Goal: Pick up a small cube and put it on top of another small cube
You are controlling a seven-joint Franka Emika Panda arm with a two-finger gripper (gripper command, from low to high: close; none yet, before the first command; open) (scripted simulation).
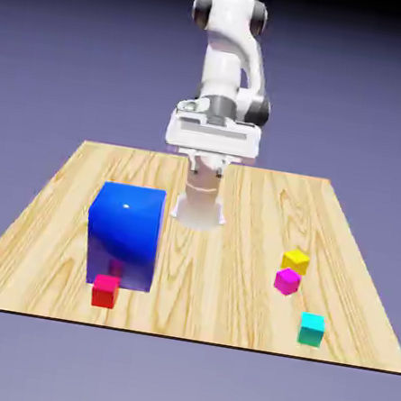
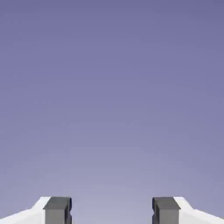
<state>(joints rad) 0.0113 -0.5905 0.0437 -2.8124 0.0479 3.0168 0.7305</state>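
Observation:
The small yellow cube [image 1: 296, 260] rests on the wooden table [image 1: 249, 203] toward the exterior view's right, with a magenta cube [image 1: 287, 281] close in front of it. My gripper [image 1: 210, 163] hangs high above the table's far middle, well away from every cube. In the hand view the two grey fingertips [image 2: 57, 210] stand wide apart around the gripper's middle [image 2: 111, 211], open, with only the plain backdrop between them. No cube shows in the hand view.
A large blue cube [image 1: 125, 235] stands left of centre, with a small red cube [image 1: 105, 290] right in front of it. A cyan cube [image 1: 311, 329] sits near the front edge on the right.

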